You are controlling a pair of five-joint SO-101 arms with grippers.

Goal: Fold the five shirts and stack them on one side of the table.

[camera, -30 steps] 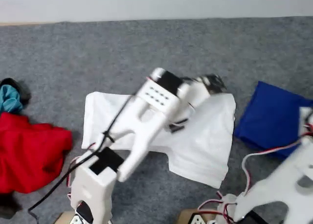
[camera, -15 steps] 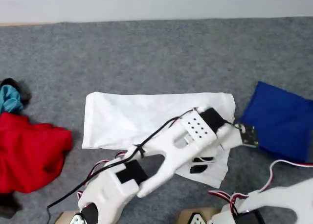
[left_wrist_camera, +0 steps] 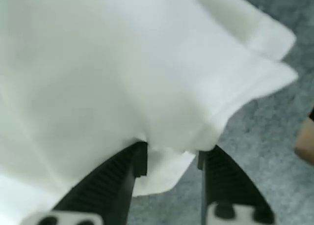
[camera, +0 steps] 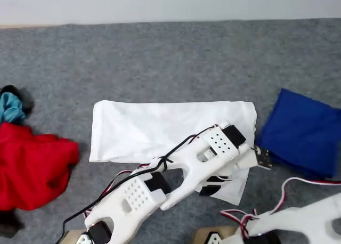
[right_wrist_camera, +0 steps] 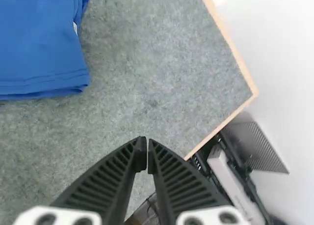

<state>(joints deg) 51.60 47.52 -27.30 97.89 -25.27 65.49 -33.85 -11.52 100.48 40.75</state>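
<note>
- A grey tabletop (camera: 160, 57) seen from above, with two white robot arms coming in from the near edge.
- A white shirt (camera: 144, 129) lies in the middle, folded into a wide band, with one lower corner hanging out toward the near edge.
- The left arm (camera: 202, 153) stretches across that corner.
- In the left wrist view the left gripper (left_wrist_camera: 171, 158) is open, its two black fingers apart on either side of a folded edge of the white cloth (left_wrist_camera: 98, 77).
- A blue shirt (camera: 301, 129), folded flat, lies just beside the white one at the right.
- A crumpled red shirt (camera: 32, 167) lies at the far left, with a teal shirt (camera: 9, 106) bunched behind it.
- The right arm (camera: 298, 220) sits low at the near right corner.
- The right gripper (right_wrist_camera: 147, 149) is closed, fingertips together and holding nothing, above bare grey surface (right_wrist_camera: 147, 72) near the blue shirt (right_wrist_camera: 34, 38).
</note>
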